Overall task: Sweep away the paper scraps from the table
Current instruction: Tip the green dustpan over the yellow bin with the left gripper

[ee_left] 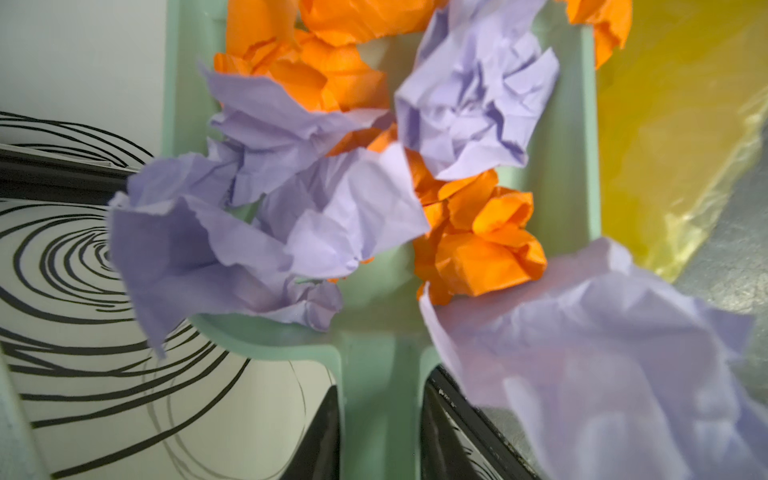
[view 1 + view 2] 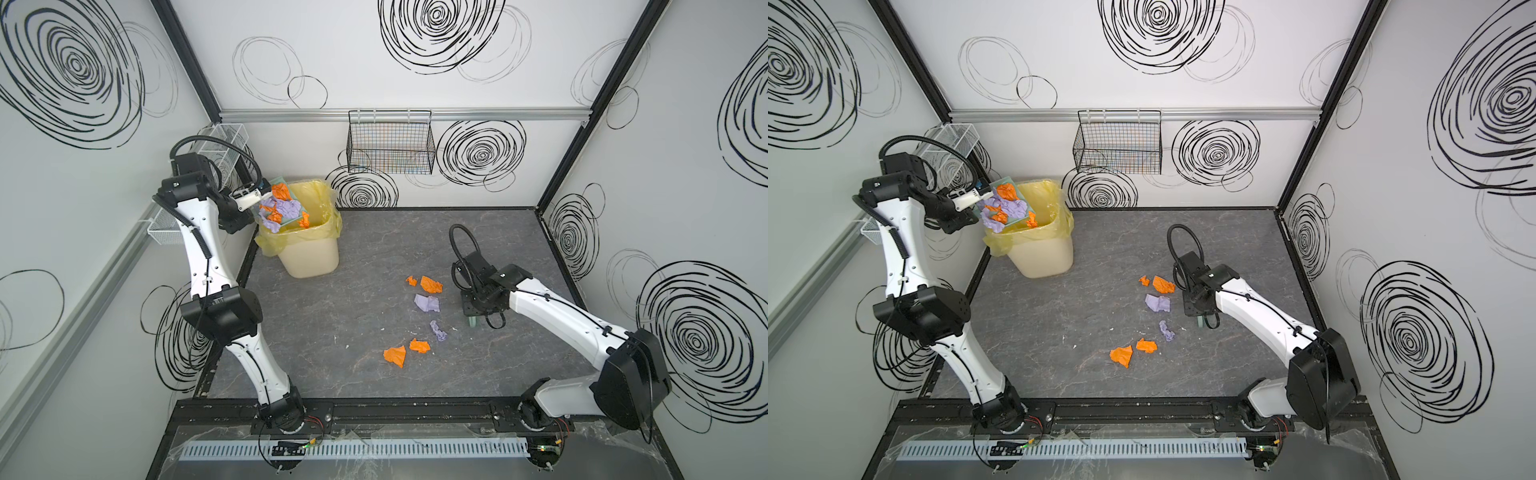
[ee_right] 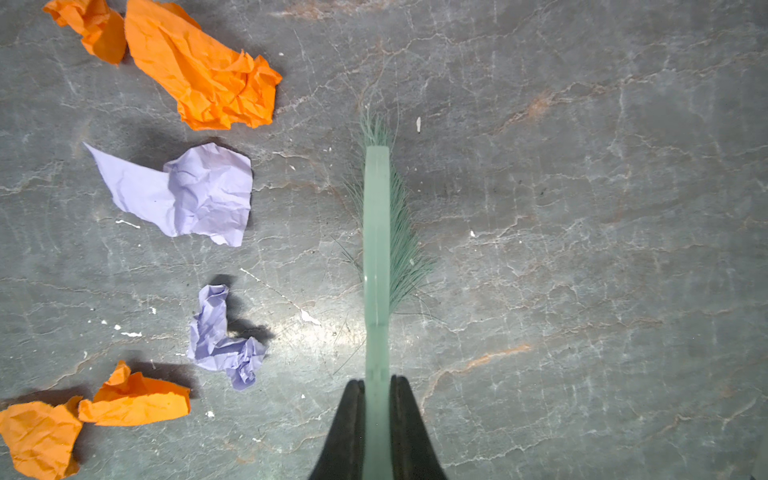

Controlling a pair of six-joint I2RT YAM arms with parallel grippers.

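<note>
**Tipping my full pan over the bin while my brush waited**

My left gripper (image 2: pixel 262 194) squeezed the handle of the green dustpan (image 1: pixel 575 124) and held it tilted over the yellow bin (image 2: pixel 309 257), so the paper scraps (image 1: pixel 478 95) in it could slide in (one purple bit hung over the side). My right gripper (image 3: pixel 376 386) pinched the brush (image 3: pixel 376 232) tight, low over the table (image 2: pixel 332 332), ready to push. Six loose scraps (image 2: pixel 427 302) lay just beside the brush, toward the middle of the table.
</note>
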